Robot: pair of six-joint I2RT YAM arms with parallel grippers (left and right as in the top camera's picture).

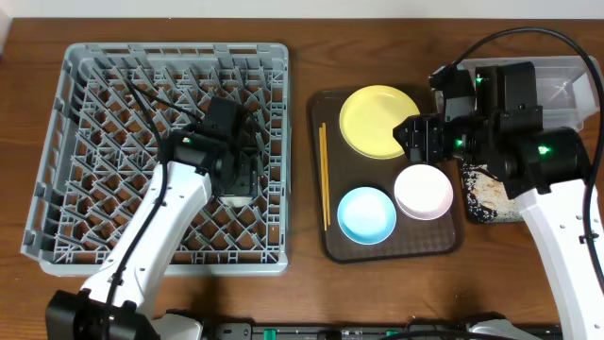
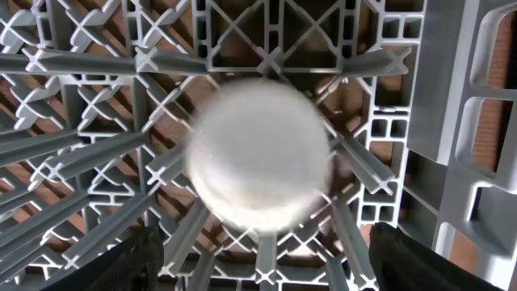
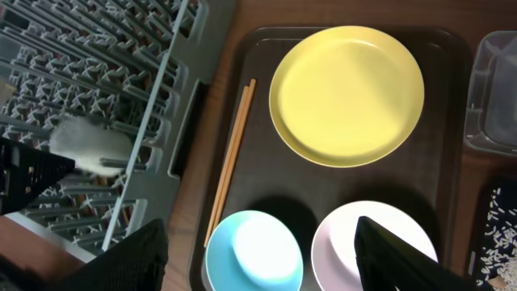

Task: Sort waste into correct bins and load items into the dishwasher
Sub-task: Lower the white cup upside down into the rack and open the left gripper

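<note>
In grey rack: small white cup, round, blurred; left end effector spread wide, empty; right end effector likewise.

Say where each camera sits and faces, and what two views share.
Overhead: fixed above the table, facing straight down on grey dish rack, brown serving tray, left arm, right arm.
Left wrist: on the left arm, facing down into the rack at a small white cup; own dark fingers at bottom corners.
Right wrist: above the tray, facing down at yellow plate and chopsticks; own fingers at bottom.
Shared: overhead and right wrist both show plate and chopsticks.
</note>
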